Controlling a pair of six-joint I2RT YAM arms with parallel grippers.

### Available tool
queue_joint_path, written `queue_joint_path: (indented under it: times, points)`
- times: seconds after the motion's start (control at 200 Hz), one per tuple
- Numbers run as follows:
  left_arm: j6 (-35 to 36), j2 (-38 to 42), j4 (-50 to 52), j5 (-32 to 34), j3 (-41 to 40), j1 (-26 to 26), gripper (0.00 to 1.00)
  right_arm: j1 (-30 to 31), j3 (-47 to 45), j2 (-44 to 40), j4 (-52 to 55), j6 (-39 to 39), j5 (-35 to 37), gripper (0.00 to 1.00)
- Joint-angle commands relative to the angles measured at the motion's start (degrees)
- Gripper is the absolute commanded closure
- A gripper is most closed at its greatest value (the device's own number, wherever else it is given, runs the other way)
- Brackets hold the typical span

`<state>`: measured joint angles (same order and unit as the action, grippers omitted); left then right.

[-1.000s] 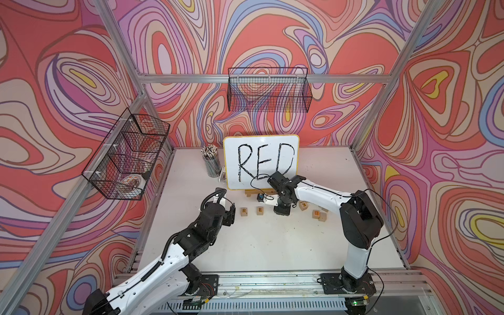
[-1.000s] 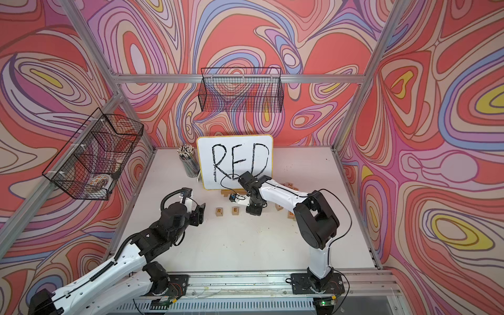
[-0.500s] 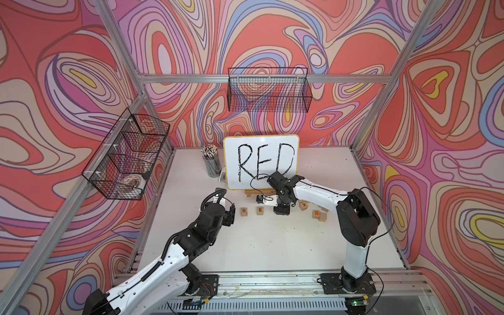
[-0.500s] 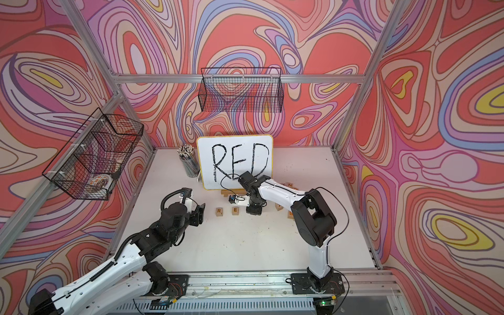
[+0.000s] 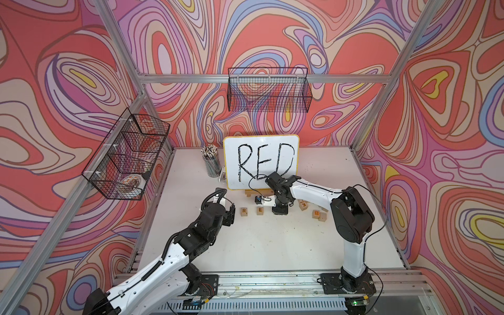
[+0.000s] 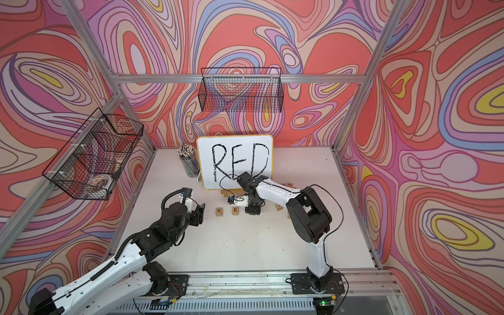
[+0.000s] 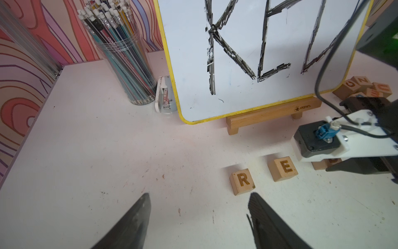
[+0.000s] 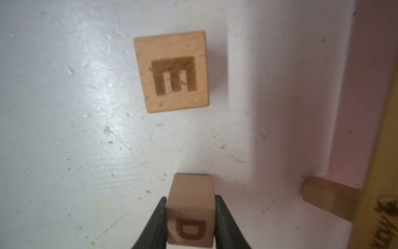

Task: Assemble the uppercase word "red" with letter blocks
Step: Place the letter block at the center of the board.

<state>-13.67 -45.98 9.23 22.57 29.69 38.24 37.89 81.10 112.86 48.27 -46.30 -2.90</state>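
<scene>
On the table (image 5: 259, 245) the board (image 5: 260, 163) stands mid-frame in both top views, with the pencil cup (image 5: 212, 165) just left of it. Below the board a row runs left to right: R block (image 5: 243, 211), E block (image 5: 260, 210), then my right claw (image 5: 280, 210). The D block (image 8: 190, 213) sits between its fingers, near the E but apart. Spare blocks (image 5: 316, 214) lie further right. My left claw (image 5: 230, 215) hangs left of the R, not touching it.
</scene>
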Motion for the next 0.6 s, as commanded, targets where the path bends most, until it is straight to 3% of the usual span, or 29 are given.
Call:
queue_joint_path:
  times: [0.0, 0.591]
  points:
    - [0.14, -0.33, 0.7, 0.74, 0.98, -0.3, 0.25, -0.36, 0.46, 0.85, -1.16, -0.72, -0.44, 0.68]
    - [0.31, -0.61, 0.63, 0.99, 1.07, -0.29, 0.25, -0.36, 0.73, 0.63, -1.24, 0.09, 0.41, 0.59]
